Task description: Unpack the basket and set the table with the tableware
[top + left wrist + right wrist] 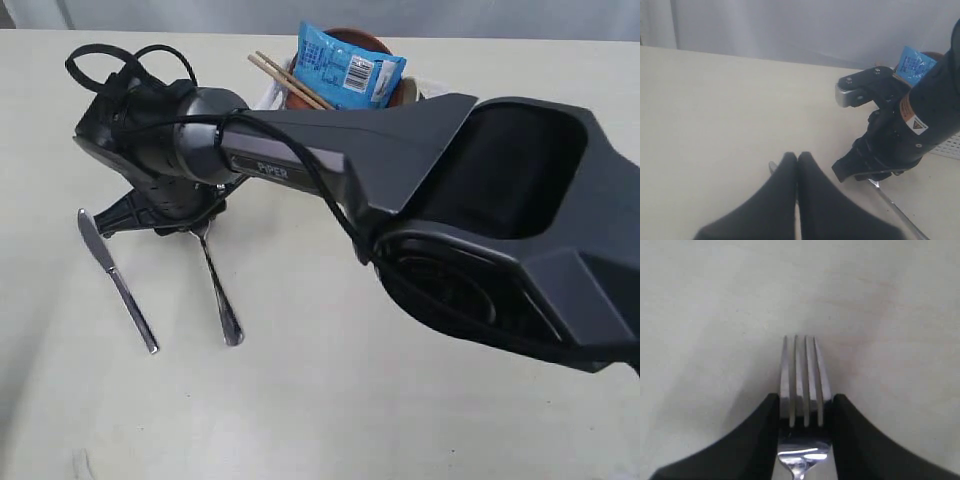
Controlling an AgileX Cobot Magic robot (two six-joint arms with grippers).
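Observation:
A steel fork (218, 290) lies flat on the table (330, 410), next to a steel knife (118, 283) on its left. My right gripper (190, 215) is down over the fork's head. In the right wrist view the gripper (805, 400) is closed on the fork, its fingers close on either side of the tines (802, 370). The white basket (268, 95) at the back holds two wooden chopsticks (290, 78) and a brown plate (362, 38); the arm hides most of it. My left gripper (797, 157) is shut and empty, well above the table.
A blue snack packet (345, 65) lies on top of the basket's contents. The right arm's big dark body (480, 210) spans the right half of the exterior view. A basket wall (950, 147) shows in the left wrist view.

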